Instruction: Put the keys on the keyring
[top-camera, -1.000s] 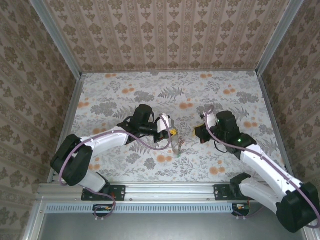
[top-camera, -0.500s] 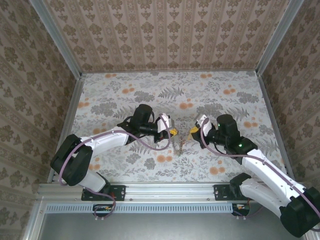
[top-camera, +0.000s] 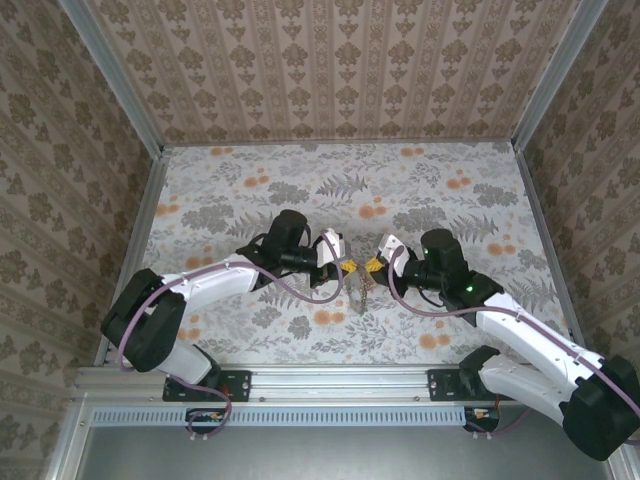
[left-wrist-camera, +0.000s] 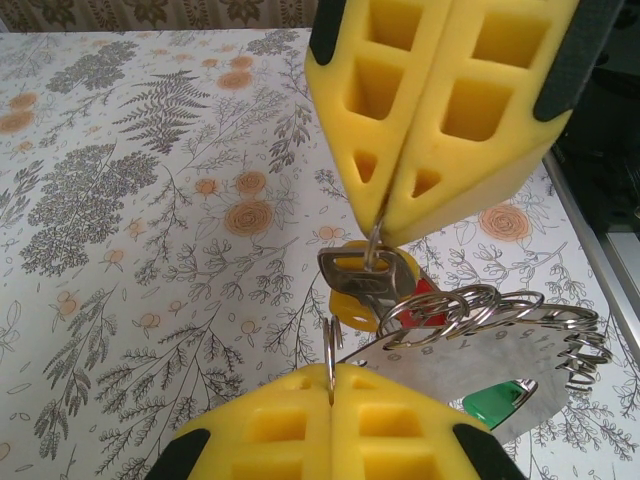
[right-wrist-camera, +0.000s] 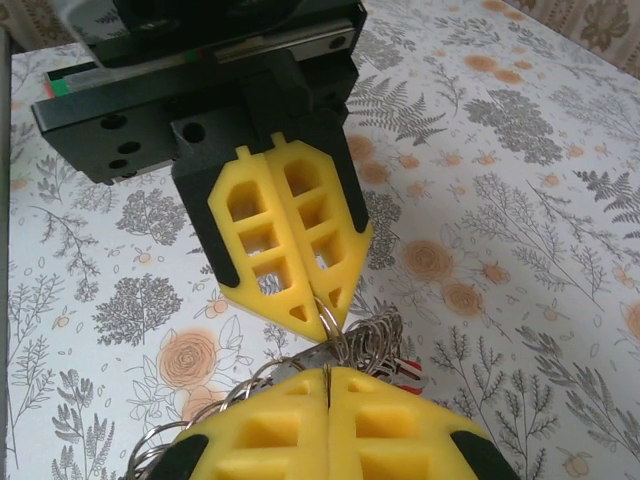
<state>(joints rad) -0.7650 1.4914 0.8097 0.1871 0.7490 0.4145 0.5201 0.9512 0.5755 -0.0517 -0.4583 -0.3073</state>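
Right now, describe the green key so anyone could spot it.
Over the flowered table, the left gripper and right gripper hold a bunch of keys. The green key peeks from behind the silvery plate, the only green head beside a yellow one and a red one.

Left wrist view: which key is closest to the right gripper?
The bare metal key, just under the right gripper; the red key sits beside it, the green key farthest.
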